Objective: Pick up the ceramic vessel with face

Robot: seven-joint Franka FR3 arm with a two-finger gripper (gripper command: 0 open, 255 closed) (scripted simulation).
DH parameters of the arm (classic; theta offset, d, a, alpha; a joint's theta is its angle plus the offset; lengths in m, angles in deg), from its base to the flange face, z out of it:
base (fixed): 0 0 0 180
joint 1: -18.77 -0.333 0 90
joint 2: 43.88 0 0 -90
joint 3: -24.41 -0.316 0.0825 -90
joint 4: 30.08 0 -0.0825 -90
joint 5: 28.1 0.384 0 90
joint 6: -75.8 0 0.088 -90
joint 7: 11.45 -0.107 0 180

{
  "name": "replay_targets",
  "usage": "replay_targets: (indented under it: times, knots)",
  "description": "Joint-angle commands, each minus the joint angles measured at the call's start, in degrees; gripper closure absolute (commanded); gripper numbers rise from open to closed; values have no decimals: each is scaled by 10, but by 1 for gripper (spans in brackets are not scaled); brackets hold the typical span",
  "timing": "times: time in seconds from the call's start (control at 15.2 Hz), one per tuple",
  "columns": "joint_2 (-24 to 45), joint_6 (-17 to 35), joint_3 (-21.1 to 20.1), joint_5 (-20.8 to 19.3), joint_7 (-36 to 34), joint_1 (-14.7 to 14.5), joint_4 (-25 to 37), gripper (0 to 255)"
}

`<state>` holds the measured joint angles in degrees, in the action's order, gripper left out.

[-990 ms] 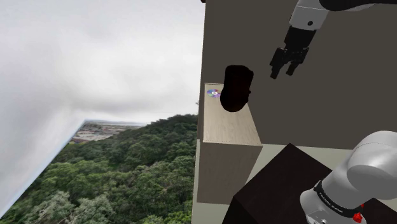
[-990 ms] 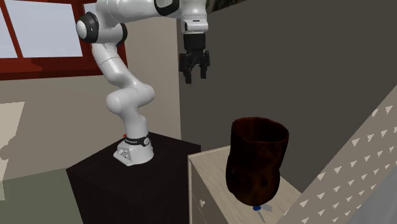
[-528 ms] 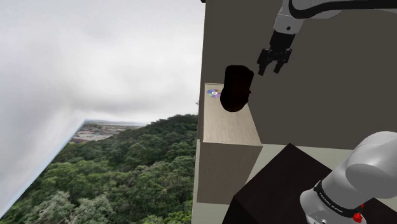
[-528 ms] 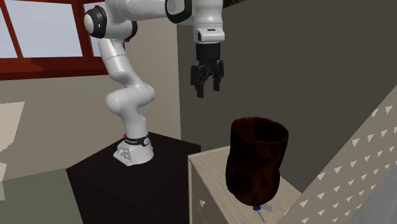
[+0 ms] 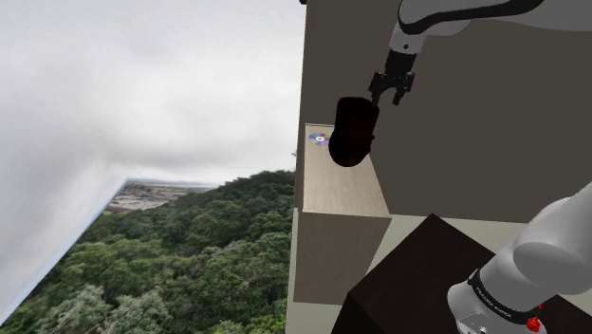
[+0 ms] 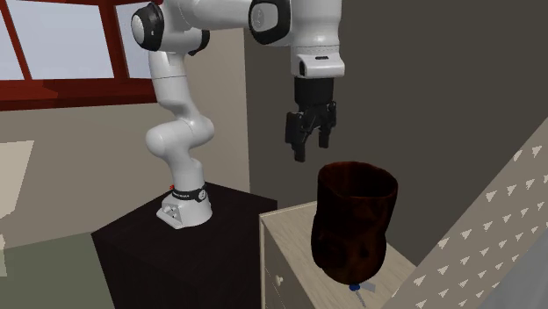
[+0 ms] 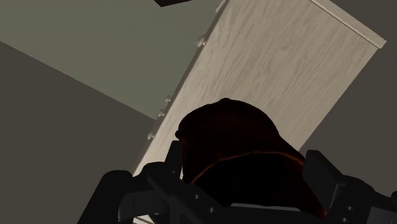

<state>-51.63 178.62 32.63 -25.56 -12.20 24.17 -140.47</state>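
Gripper (image 6: pixel 308 150) was wide open, empty, just above rim of dark brown vessel (image 6: pixel 354 221); best to centre, descend straight, then close.

1. The white arm (image 6: pixel 180 132) is seen rising from its base in the second exterior view, bent back at the elbow, with the upper links stretched out roughly level.
2. The wrist is turned down, so that the black gripper (image 6: pixel 310 150) is pointed downward, slightly tilted.
3. In the wrist view, the two fingers (image 7: pixel 173 158) are held apart, with a wide gap left between them.
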Motion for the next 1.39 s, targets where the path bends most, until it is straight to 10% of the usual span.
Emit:
replay_targets:
  times: [0.0, 0.33, 0.92, 0.99, 1.32]
  knots:
    - [44, 7, 8, 7, 8, 5, 35, 0]
    - [136, 8, 22, 26, 25, 19, 121, 0]
    - [142, 64, 21, 28, 30, 19, 71, 0]
    - [142, 63, 21, 28, 29, 19, 72, 255]
    - [143, 63, 21, 29, 30, 19, 73, 255]
